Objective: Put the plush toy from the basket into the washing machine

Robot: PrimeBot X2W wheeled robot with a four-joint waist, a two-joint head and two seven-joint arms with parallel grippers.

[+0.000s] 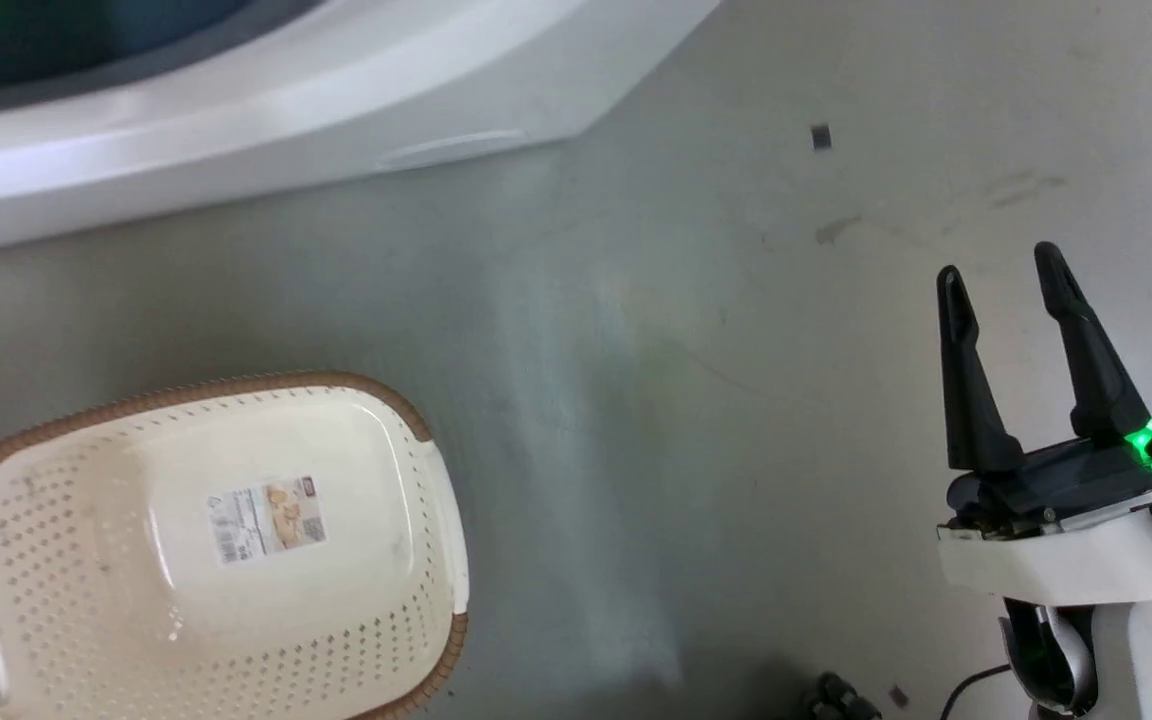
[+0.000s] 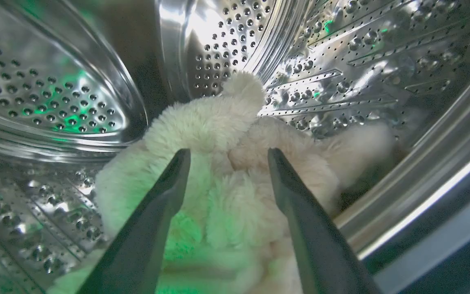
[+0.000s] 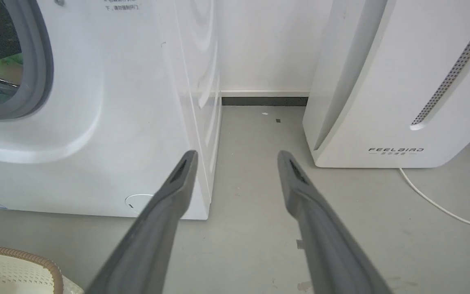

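A pale grey floor (image 1: 696,400) is spread before a white wall, and a broad bare stretch of it is left open in the head view. The washing machine (image 3: 137,102) is cut off at the top and left in the right wrist view. Only part of its grey door seal (image 3: 41,61) is shown, and what lies behind the opening is hard to make out from there. A narrow strip of floor is left between it and a white appliance (image 3: 382,81), whose top is also cut off.

The basket (image 1: 56,560) is set on the floor near the machine's front, cropped at the lower left edge. Its base label (image 1: 266,520) is seen in full.

The plush toy (image 2: 218,134) is found inside the steel drum (image 2: 55,81), lying on its lower curve; its lower part is hidden by the fingers. The left gripper (image 2: 229,152) is held spread over the toy, and contact cannot be judged. The right gripper (image 1: 998,258) is held spread above bare floor, well apart from the basket. A white cable (image 3: 435,204) is trailed beside the appliance.
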